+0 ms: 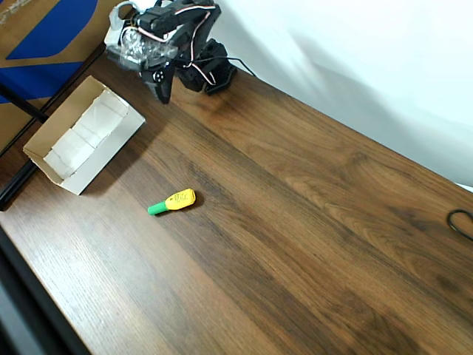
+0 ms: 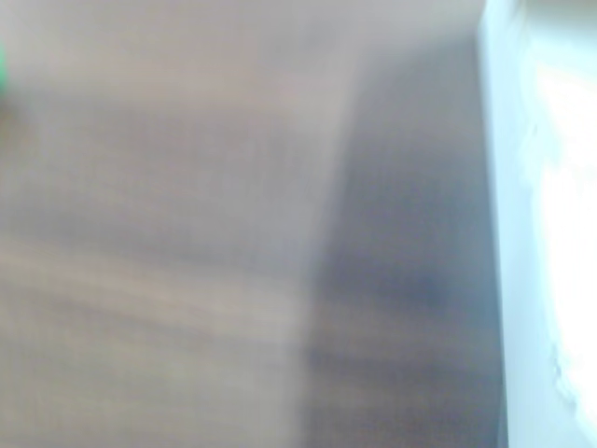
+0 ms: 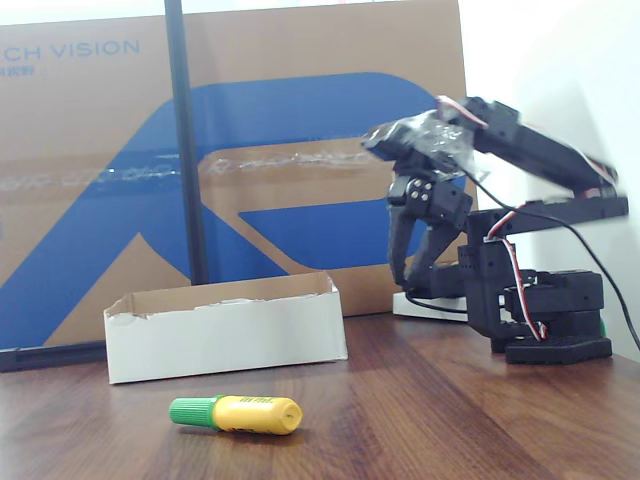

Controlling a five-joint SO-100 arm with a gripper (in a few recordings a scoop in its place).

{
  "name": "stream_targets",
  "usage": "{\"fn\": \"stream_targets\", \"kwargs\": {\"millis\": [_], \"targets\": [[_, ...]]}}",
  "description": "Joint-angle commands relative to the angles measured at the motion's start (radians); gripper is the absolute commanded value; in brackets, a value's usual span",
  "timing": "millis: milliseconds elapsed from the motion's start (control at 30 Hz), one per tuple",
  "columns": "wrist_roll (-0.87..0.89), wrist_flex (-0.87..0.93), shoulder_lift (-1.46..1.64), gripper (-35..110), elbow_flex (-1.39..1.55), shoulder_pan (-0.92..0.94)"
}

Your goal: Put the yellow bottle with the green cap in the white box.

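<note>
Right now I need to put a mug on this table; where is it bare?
Bare wood runs from the bottle right to the black cable, and along the near edge. It is crowded at the far left corner, where the box and arm sit close.

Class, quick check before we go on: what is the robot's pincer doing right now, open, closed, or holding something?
Pincer: raised above the table near the arm's base, closed, holding nothing. The yellow bottle lies on the table, untouched.
</note>
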Motion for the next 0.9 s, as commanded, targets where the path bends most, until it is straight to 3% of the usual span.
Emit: {"fn": "stream_targets", "kwargs": {"millis": [0,200,367,867], "targets": [[-0.011,-0.028,-0.066,0,-0.112,-0.040],[0.005,-0.072,-0.334,0,-0.241,-0.181],[-0.020,-0.206,-0.578,0,-0.330,-0.176],[0.018,-0.367,-1.198,10,-0.660,-0.279]]}}
